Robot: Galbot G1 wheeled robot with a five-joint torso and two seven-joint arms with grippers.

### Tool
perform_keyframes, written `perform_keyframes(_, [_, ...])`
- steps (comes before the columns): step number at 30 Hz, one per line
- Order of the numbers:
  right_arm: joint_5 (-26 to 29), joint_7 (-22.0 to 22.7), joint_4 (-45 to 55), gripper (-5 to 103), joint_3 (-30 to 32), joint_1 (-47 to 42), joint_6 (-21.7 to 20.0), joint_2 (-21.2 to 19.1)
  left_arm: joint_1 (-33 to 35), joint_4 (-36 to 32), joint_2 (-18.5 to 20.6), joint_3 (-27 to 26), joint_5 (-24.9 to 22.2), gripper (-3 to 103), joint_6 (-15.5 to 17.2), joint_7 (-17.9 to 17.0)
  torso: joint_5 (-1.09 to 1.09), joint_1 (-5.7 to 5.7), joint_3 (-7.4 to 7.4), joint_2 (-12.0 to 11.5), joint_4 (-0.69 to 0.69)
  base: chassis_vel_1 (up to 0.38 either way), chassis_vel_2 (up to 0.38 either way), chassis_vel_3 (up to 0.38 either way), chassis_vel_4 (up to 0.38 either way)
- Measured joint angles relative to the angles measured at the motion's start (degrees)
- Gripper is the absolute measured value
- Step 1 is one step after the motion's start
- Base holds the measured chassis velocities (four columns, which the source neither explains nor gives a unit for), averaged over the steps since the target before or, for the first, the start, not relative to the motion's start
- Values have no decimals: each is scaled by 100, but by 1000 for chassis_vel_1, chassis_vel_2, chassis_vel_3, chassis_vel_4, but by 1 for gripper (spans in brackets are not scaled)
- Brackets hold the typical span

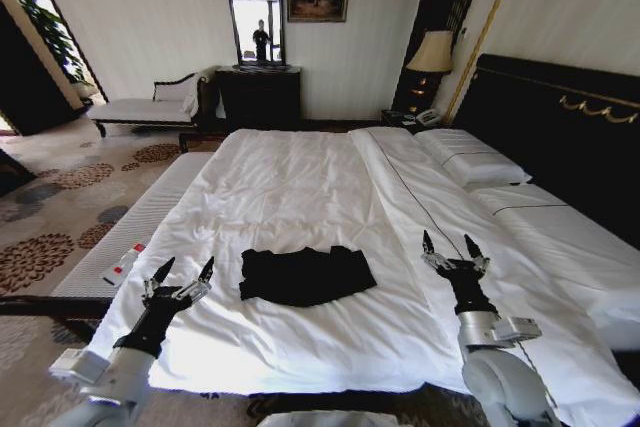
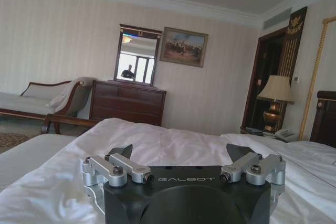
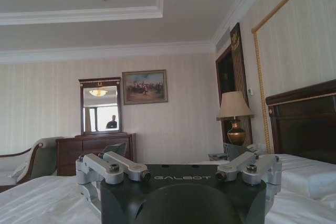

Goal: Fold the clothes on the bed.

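The clothes, a black T-shirt (image 1: 305, 275), lie in a flat, partly folded rectangle on the white duvet of the bed (image 1: 300, 187), near its foot edge. My left gripper (image 1: 186, 272) hovers open to the left of the T-shirt, above the duvet's edge, holding nothing. My right gripper (image 1: 449, 244) stands open to the right of the T-shirt, fingertips pointing toward the far wall, also holding nothing. In the left wrist view the left gripper (image 2: 180, 153) points across the duvet; in the right wrist view the right gripper (image 3: 178, 149) faces the far wall.
A grey bench (image 1: 130, 232) runs along the bed's left side with a small white-and-red item (image 1: 124, 263) on it. Pillows (image 1: 470, 159) and the dark headboard (image 1: 560, 137) are at the right. A dresser (image 1: 258, 97), a chaise (image 1: 150, 107) and a lamp (image 1: 432, 55) line the far wall.
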Motion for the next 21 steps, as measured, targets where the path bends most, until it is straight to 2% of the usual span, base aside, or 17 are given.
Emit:
perform_keyframes(3, [196,39,-200,100,-55,48,-41,-135,-142,408,-9,-104,5,100,-215,50,-1,0,0,0,1,0,0,0,0])
perform_keyframes(8, [566,222,37,100,-285,-142,-206,84,-195,512,-156,-123,-59,100,-356,72,-1,0,0,0,-3,0,0,0,0])
perform_keyframes(11, [461,193,140,100,-337,-173,-225,187,-199,368,-328,-127,23,100,-359,75,0,0,0,0,-2,0,0,0,0])
perform_keyframes(15, [205,-17,155,100,-299,-175,-67,236,-145,47,-748,-153,272,100,-257,53,0,0,0,0,1,0,0,0,0])
perform_keyframes(21, [169,-297,118,100,-287,-186,47,295,-57,-67,-857,-109,426,100,-261,82,1,0,0,0,0,0,0,0,0])
